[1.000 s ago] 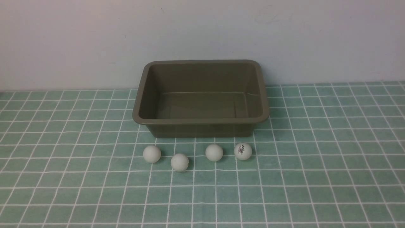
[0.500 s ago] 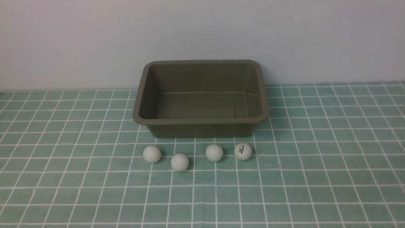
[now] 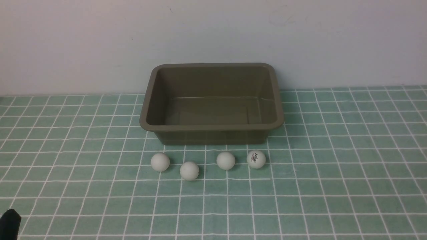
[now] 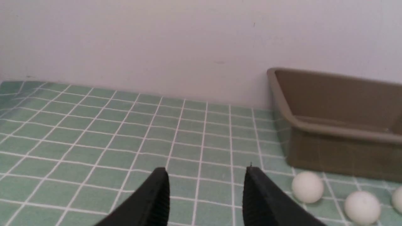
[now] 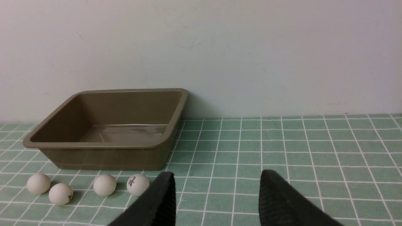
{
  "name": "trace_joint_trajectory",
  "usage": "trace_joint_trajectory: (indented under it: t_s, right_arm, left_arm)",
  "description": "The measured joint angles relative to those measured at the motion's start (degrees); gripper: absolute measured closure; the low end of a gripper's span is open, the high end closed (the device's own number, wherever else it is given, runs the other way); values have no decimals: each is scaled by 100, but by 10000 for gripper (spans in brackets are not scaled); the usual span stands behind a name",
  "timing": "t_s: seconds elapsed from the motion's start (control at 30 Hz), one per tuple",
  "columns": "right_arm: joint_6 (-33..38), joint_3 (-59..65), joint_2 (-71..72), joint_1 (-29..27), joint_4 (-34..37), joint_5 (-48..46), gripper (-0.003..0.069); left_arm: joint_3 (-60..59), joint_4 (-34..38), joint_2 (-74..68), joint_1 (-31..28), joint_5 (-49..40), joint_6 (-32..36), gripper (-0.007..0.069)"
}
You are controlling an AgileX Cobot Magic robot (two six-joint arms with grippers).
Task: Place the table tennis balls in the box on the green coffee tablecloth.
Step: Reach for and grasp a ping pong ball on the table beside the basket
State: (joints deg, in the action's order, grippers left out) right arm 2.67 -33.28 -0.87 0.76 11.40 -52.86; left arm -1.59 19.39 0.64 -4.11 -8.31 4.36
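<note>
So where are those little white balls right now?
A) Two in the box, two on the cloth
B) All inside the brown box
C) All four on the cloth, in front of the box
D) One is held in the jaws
C: all four white balls lie in a loose row on the green checked cloth, just in front of the box, which has nothing inside.

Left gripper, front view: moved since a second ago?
Yes. The left gripper has come forward into the bottom-left corner, over the green tablecloth, nearer the box, which sits unchanged.
</note>
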Motion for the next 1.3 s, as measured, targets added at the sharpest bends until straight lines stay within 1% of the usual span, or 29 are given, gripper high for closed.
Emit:
trace_joint_trajectory:
  t_s: [0.23,0.6,0.73,0.8,0.9,0.97,1.03,1.13,1.3]
  right_arm:
    - [0,0,0,0,-1,-268,323]
    - [0,0,0,0,16,-409,323]
    - [0,0,0,0,80,-414,323]
    - [0,0,0,0,149,-414,323]
    - [0,0,0,0,217,-414,323]
    - [0,0,0,0,236,-414,323]
    - [0,0,0,0,249,-414,323]
    - [0,0,0,0,290,-414,323]
    - [20,0,0,0,501,-414,323]
  left_arm:
    - [0,1106,0,0,85,0,325]
    - [0,1752,0,0,201,0,325]
    - [263,1798,0,0,-529,42,325]
    - [704,1800,0,0,-1148,237,325]
    - [1187,1888,-46,0,-1732,533,325]
    - [1669,1937,-304,0,-2288,857,325]
    - [1997,1931,-642,0,-2660,1167,325]
    - [2466,1880,-1190,0,-3066,1756,325]
    - [2985,1842,-2170,0,-3218,2485,325]
